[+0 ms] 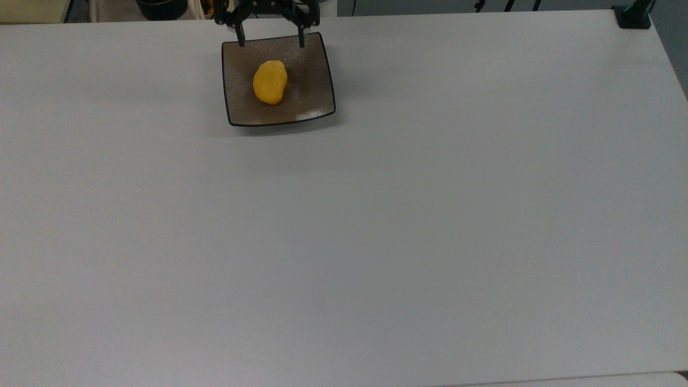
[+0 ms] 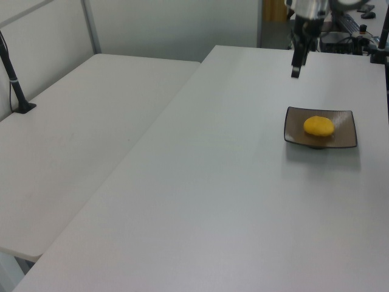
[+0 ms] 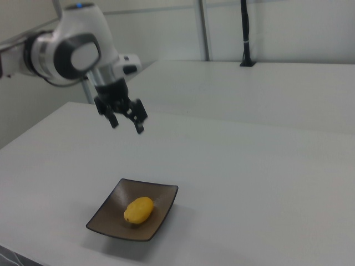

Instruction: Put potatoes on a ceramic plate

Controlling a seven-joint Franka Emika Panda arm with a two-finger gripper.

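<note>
While the potato [image 1: 270,82] lies near the middle of the ceramic plate [image 1: 312,99] on the white tabletop [image 1: 376,226], the hand [image 3: 127,125] hangs well above the plate's far edge, fingers [image 3: 139,128] spread apart and gripping nothing.

Yellow potato [image 1: 270,81] lying flat, centred on square brown ceramic plate [image 1: 317,99], untouched

Potato [image 3: 138,210] lying on ceramic plate [image 3: 108,224] (near centre); end effector [image 3: 127,124] spread wide, well above plate.
</note>
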